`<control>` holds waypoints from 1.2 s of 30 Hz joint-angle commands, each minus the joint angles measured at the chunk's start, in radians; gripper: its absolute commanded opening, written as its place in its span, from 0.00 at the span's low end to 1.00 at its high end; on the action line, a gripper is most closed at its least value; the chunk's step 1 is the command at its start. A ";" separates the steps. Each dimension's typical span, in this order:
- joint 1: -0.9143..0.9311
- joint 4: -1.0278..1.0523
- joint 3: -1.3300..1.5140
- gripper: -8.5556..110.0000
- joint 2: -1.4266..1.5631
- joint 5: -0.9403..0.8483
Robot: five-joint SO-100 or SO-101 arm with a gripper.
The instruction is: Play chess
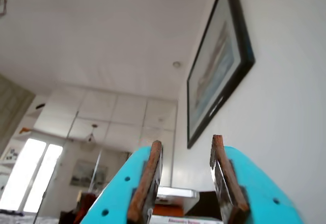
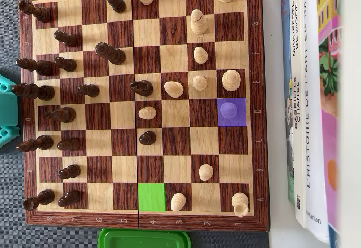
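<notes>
Two jaws, logged first, nearest my wrist camera: the gripper [image 1: 186,175] points up at the ceiling and wall, its turquoise fingers parted to a moderate gap with rust-brown pads [image 1: 145,183] facing each other. Nothing sits between them; I see only room behind the gap. It holds nothing and touches nothing.

Item, arm base [image 2: 7,110]: a turquoise part shows at the left edge of the overhead view, beside the board and off the squares.

Item, chessboard [image 2: 256,90]: a mid-game position, I judge. Dark pieces crowd the left columns, with several advanced toward the middle; light pieces are spread over the right half.

Item, purple square [image 2: 231,111]: a tinted marker on the right side of the board, with a light piece [image 2: 228,110] standing on it. I read this as the piece to lift.

Item, green square [image 2: 151,196]: a tinted marker near the bottom edge, with no piece on it. I read this as the destination.

Status: the marked move is not yet begun; approach, grasp, carry and release all remain.

Item, green tray [image 2: 144,238]: below the board's bottom edge.

Item, books [image 2: 307,101]: stacked along the right, farthest from the arm.
</notes>
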 commanded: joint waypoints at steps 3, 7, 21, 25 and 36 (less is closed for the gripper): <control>0.000 0.206 -0.046 0.20 -0.011 -0.002; 0.000 0.318 -0.048 0.20 -0.011 -0.002; -0.003 0.727 -0.307 0.20 -0.276 -0.003; -0.003 0.937 -0.399 0.20 -0.365 -0.003; -0.002 1.497 -0.692 0.20 -0.675 0.020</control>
